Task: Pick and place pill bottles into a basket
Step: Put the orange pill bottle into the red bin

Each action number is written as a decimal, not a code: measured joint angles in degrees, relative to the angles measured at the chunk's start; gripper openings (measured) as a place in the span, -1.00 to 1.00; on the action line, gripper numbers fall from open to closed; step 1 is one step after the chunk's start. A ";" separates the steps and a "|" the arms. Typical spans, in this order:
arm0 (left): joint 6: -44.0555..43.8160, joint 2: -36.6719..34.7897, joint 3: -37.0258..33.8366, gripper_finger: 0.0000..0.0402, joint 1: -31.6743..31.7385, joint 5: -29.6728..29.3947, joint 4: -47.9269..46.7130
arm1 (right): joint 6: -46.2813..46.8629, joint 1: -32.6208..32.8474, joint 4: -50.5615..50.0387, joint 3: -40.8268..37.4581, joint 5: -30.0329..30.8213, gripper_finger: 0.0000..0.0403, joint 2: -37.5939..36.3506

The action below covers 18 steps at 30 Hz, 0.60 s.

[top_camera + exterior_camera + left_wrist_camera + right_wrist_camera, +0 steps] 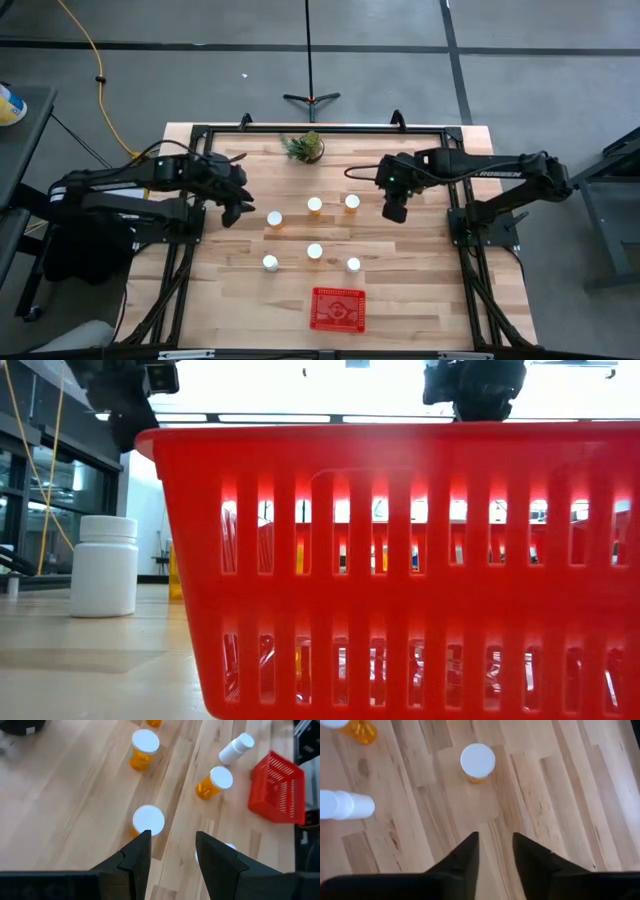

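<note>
Several pill bottles with white caps stand upright on the wooden table, in two loose rows in the high view. The far row runs from one bottle point(275, 218) to another point(352, 202), the near row from one point(270, 263) to another point(353, 264). Most have orange bodies point(141, 750); two are all white point(105, 565). The red basket point(339, 292) stands near the front edge. My left gripper point(172, 840) hovers open just left of the nearest bottle point(148, 819). My right gripper point(495, 837) hovers open to the right of a bottle point(477, 761).
A small green potted plant point(305, 147) stands at the table's far edge. In the low view the basket's wall point(400, 560) fills most of the picture. Bare wood lies on either side of the bottles and the basket.
</note>
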 joint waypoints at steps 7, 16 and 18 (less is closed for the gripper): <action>1.06 1.14 0.03 -0.05 0.00 -0.06 2.15 | 2.85 0.02 0.87 0.00 3.84 0.03 0.38; 2.03 1.16 0.07 -0.05 0.00 -1.81 3.02 | 6.31 0.02 2.17 0.00 7.10 0.26 7.92; 2.02 1.16 0.07 -0.05 0.00 -2.52 3.02 | 6.36 0.02 3.48 0.00 6.11 0.27 10.33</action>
